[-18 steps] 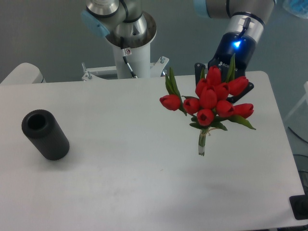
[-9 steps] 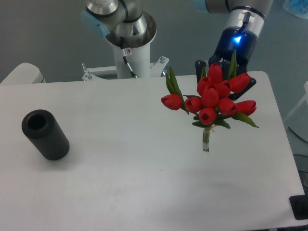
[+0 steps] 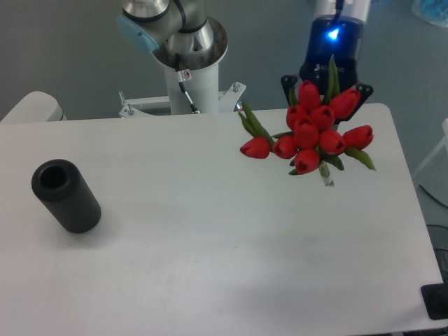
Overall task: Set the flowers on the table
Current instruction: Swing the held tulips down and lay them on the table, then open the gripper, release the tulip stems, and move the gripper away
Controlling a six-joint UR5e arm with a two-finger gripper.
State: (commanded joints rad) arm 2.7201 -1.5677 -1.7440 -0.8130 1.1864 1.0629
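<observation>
Gripping the flowers (image 3: 308, 133) above the table (image 3: 210, 231), the tool (image 3: 326, 89) is clamped on the bunch.

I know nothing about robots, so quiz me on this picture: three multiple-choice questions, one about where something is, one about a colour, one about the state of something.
1. Where does the black cylinder stand on the large white tabletop?
A. near its left side
B. at its centre
C. at its right edge

2. What colour is the light glowing on the robot's gripper?
A. green
B. blue
C. orange

3. What state is the bunch of red tulips with green stems in?
A. lying flat on the tabletop
B. standing inside the cylinder
C. held up at the gripper

Answers: 1 A, the cylinder sits far left, apart from the flowers. 2 B, a blue glow shows on the dark body above the tulips. 3 C, the bunch hangs right at the gripper with its stem end pointing down.
</observation>
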